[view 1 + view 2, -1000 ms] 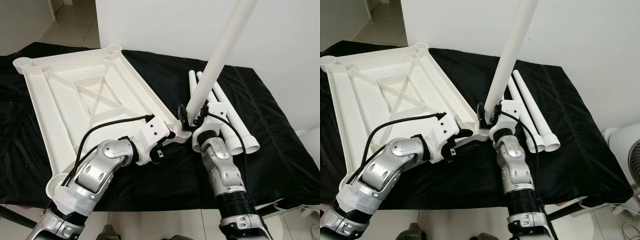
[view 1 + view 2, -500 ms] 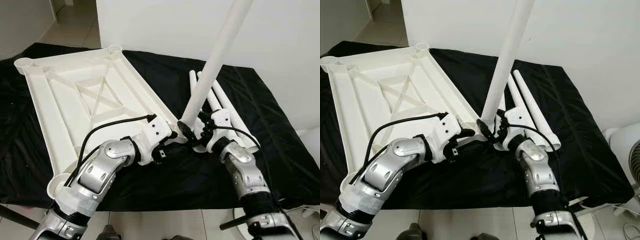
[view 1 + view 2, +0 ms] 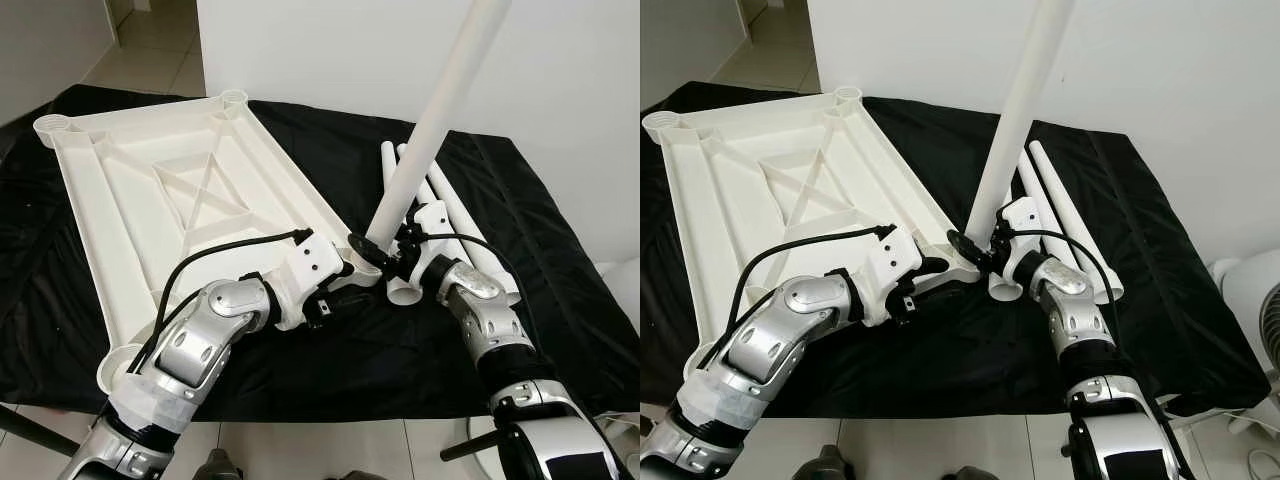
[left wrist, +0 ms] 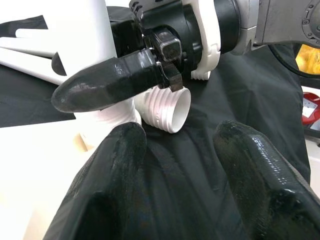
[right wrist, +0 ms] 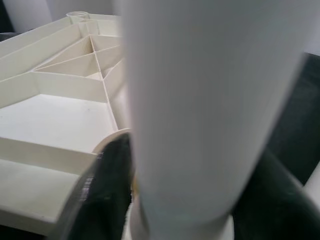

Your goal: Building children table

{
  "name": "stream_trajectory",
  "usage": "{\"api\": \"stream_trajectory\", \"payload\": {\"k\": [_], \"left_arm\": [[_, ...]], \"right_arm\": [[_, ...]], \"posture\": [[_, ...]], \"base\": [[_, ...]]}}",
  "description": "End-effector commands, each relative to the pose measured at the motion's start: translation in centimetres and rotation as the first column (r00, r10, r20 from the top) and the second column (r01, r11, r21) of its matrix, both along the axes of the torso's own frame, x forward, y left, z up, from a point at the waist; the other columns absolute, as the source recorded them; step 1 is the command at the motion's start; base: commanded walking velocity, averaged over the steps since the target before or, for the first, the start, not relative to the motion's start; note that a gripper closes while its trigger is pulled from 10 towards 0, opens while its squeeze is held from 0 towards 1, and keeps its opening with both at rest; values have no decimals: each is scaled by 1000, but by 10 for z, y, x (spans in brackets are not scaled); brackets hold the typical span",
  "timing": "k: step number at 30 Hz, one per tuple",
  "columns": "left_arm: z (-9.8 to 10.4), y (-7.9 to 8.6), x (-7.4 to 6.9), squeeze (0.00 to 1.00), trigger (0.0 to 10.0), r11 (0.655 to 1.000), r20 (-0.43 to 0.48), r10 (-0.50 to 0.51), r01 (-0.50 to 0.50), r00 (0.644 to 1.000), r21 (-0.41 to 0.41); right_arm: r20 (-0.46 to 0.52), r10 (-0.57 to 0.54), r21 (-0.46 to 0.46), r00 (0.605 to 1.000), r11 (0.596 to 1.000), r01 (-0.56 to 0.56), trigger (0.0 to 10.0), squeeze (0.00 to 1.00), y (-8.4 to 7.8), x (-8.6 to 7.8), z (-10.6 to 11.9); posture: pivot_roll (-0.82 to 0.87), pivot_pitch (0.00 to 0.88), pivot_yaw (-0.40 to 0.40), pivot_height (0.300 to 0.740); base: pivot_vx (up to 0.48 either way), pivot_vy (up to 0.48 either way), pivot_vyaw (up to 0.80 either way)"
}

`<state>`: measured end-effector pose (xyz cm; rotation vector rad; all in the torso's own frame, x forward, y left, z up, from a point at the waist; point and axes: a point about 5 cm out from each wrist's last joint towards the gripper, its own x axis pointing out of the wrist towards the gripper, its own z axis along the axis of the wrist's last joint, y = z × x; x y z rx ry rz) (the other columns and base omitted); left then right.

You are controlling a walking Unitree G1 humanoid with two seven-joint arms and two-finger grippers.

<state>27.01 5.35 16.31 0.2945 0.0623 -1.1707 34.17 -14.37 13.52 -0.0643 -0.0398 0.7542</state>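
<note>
Gripping a white leg [image 3: 440,110] near its foot, the right gripper [image 3: 388,250] has its black fingers clamped on either side of the tube, as the right wrist view shows, with the leg [image 5: 200,100] between them. The leg leans up toward 1 o'clock from the corner socket [image 3: 362,262] of the tabletop [image 3: 170,210], its lower end sitting at or in that socket; how deep it is seated I cannot tell.

The left gripper [image 3: 350,292] rests at the same corner, at about 8 o'clock from the leg's foot, fingers apart and holding nothing; in its wrist view its two fingers [image 4: 115,165] are spread over the black cloth [image 4: 210,100], with the right gripper's finger and a threaded leg end [image 4: 167,107] just beyond.

Outward from there, the tabletop lies upside down, ribs up, on the cloth [image 3: 420,340]. Its other three corner sockets, at 10 o'clock [image 3: 48,126], 11 o'clock [image 3: 233,98] and 8 o'clock [image 3: 118,370], stand bare. The spare legs [image 3: 460,230] lie side by side at about 3 o'clock from the worked corner.

By my reading the job is early: the first leg is being set, probably needing straightening and screwing home, and the remaining legs are yet to be fitted before the table can be turned over.
</note>
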Motion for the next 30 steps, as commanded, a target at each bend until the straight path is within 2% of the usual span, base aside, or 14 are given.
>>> {"api": "stream_trajectory", "payload": {"k": [1,6,7,8,11,18,23,25,27,29,30], "left_arm": [[-1,-3,-2,0,10000,1000,-2,1,-1,1000,5],[-2,-3,-3,0,10000,1000,-4,2,-2,1000,2],[-2,-3,-3,0,10000,1000,-4,3,-3,1000,1],[-2,-3,-3,0,10000,1000,-4,3,-3,1000,1],[-2,-3,-4,0,10000,1000,-5,1,-1,1000,-1],[-2,-4,-4,0,10000,1000,-7,-1,1,1000,-2],[-2,-4,-5,0,10000,1000,-12,-3,3,1000,-6],[-3,-4,-5,0,10000,1000,-13,-2,2,1000,-7],[-3,-4,-5,0,10000,1000,-13,-2,2,1000,-7],[-3,-5,-6,0,10000,1000,-14,-5,5,1000,-8],[-3,-5,-6,0,10000,1000,-14,-5,5,1000,-8]], "right_arm": [[-45,26,-10,999,1000,-27,0,0,0,-2,-10],[-54,11,-2,998,1000,-11,0,0,-2,-3,-14],[-59,-2,10,998,1000,3,3529,0,-2,-3,-15],[-67,-7,25,998,1000,9,10000,0,-2,-3,-15],[-96,-49,76,994,996,57,10000,0,0,-2,-16],[-90,-145,66,985,986,151,10000,0,3,0,-15],[-73,-256,68,964,963,261,10000,0,23,-3,-13],[-85,-354,85,931,929,361,10000,0,28,-2,-11],[-85,-354,85,931,929,361,10000,0,28,-2,-11],[-95,-460,97,883,878,468,10000,0,36,-3,-10],[-95,-460,97,883,878,468,10000,0,36,-3,-10]], "posture": [[112,1,-106,740],[110,2,-107,740],[110,2,-107,740],[107,4,-107,740],[104,5,-107,740],[100,10,-108,740],[95,13,-109,740],[95,12,-113,740],[95,12,-113,740],[101,6,-119,740],[101,6,-119,740]], "base": [[0,0,0],[0,0,0],[0,0,0],[0,0,0],[0,0,0],[0,0,0],[0,0,0],[0,0,0],[0,0,0],[0,0,0],[0,0,0]]}}
